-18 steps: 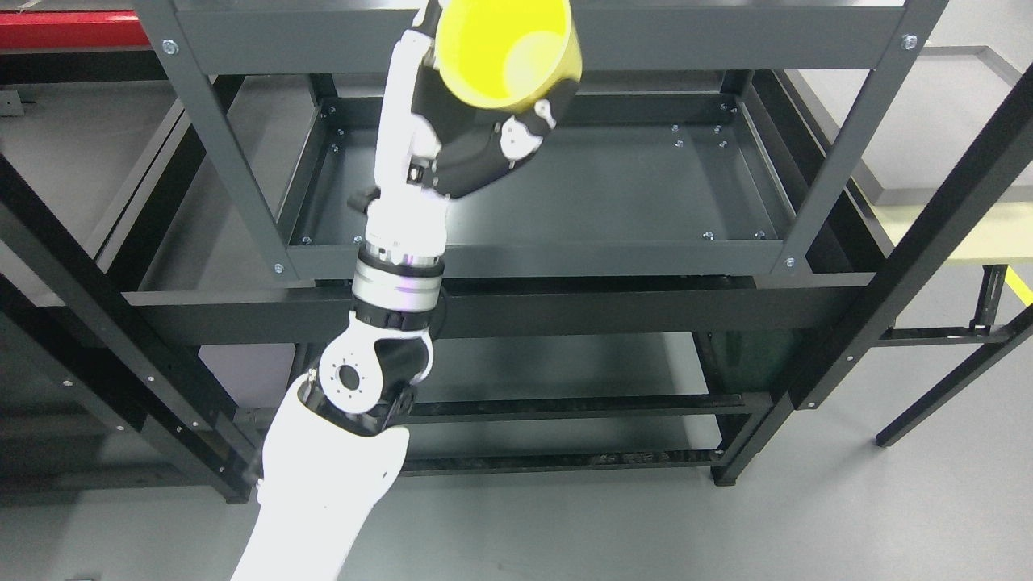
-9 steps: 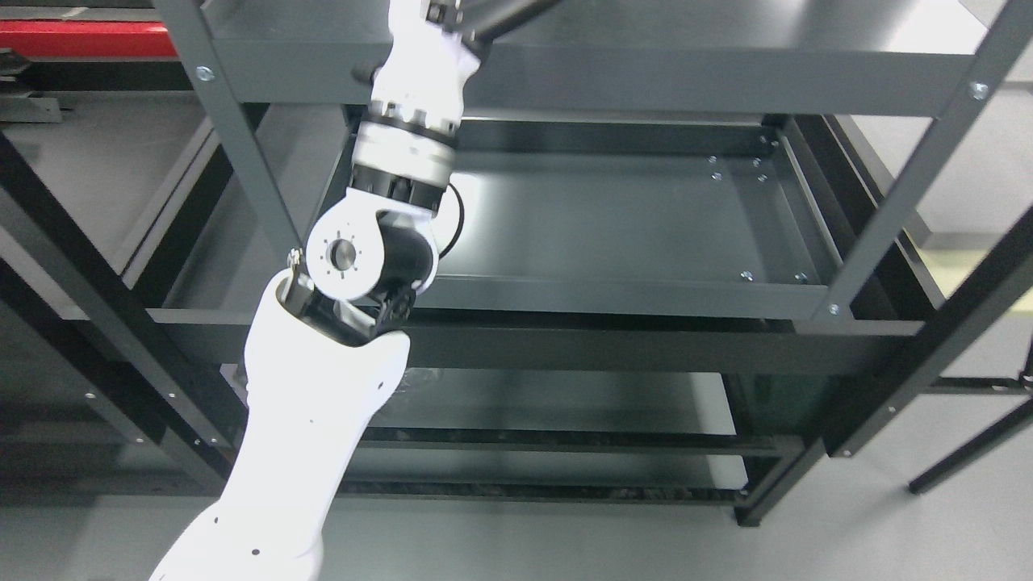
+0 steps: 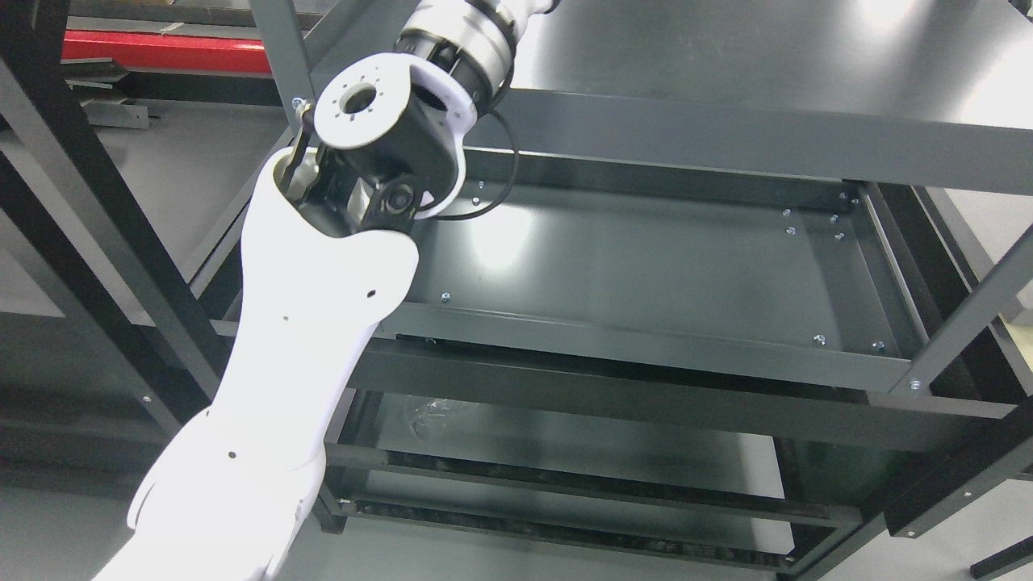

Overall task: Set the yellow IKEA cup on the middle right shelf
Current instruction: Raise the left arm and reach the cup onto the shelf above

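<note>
My left arm [image 3: 323,266] rises from the lower left, its white forearm and black elbow joint [image 3: 387,145] in front of the dark grey metal shelf rack. The wrist [image 3: 460,32] runs out past the top edge of the picture, so the left hand and the yellow cup are out of sight. The upper shelf [image 3: 767,73] spreads across the top right as a flat grey surface. Below it sits a shallow grey tray shelf [image 3: 646,266] with nothing on it. My right arm does not show.
Grey uprights [image 3: 278,40] and black diagonal frame bars [image 3: 97,210] stand left of the arm. A lower shelf [image 3: 565,452] lies beneath, with a crumpled clear plastic piece [image 3: 436,407] on it. A red bar [image 3: 161,52] crosses the far upper left.
The left arm has lifted upward and the hand with the yellow cup has gone out past the top edge. The camera has shifted, so the rack appears lower and tilted.
</note>
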Robot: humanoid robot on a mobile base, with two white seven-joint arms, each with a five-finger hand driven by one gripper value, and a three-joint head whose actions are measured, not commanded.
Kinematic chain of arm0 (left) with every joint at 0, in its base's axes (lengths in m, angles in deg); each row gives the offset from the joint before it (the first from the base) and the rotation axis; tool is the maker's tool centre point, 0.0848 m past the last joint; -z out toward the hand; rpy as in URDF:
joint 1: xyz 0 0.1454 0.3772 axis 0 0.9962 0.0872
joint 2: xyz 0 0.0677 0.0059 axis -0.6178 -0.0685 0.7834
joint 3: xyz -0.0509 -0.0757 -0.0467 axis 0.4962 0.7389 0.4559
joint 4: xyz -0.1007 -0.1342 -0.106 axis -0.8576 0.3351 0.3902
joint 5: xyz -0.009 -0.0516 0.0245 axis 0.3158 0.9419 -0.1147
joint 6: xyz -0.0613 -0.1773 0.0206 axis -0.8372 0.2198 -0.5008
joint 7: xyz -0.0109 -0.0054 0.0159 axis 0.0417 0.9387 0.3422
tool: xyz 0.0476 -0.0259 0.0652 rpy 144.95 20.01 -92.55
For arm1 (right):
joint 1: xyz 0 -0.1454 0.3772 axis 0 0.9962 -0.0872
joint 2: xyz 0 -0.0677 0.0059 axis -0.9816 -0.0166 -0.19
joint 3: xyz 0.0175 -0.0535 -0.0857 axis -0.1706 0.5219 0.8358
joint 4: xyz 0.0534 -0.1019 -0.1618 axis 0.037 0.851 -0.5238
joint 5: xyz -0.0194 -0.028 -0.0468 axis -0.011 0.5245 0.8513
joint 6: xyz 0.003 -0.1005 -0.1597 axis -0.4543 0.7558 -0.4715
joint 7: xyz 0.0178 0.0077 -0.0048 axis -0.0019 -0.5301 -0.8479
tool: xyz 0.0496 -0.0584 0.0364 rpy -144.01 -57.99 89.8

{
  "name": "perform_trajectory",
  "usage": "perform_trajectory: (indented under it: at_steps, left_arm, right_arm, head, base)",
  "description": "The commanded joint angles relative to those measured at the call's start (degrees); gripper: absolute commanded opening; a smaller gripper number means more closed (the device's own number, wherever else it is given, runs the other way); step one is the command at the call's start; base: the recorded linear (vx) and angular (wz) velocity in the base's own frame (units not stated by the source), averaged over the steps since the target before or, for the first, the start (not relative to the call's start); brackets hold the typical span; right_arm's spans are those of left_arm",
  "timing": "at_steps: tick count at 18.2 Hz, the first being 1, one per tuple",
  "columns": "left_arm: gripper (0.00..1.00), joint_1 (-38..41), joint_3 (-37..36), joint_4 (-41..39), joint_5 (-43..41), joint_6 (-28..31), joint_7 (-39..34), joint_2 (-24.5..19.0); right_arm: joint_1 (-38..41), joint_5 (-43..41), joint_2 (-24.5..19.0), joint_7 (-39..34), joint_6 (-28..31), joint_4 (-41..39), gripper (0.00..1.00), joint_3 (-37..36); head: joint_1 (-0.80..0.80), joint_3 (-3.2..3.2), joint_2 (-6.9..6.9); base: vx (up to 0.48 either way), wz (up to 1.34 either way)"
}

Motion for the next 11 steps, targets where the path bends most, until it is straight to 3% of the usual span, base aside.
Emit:
perform_trajectory:
  at_steps: [1, 7, 11]
  left_arm:
    - [0.00, -4.62, -5.09, 7.84, 12.91, 3.88, -2.55, -1.00]
    - [0.03, -4.35, -7.38, 12.67, 14.86, 4.24, -2.47, -1.00]
    - [0.16, -4.18, -7.39, 15.84, 12.67, 4.33, -2.29, -1.00]
  right_arm:
    - [0.74, -1.41, 1.00, 0.08, 0.03, 0.00, 0.99, 0.97]
    - [0.74, -1.41, 1.00, 0.08, 0.03, 0.00, 0.99, 0.97]
    - [0.74, -1.41, 1.00, 0.08, 0.03, 0.00, 0.99, 0.97]
  head:
    - [0.00, 0.00, 0.00]
    - [0.00, 0.00, 0.00]
    - [0.00, 0.00, 0.00]
  base:
    - [0.073, 0.03]
    - [0.020, 0.00]
    - [0.010, 0.03]
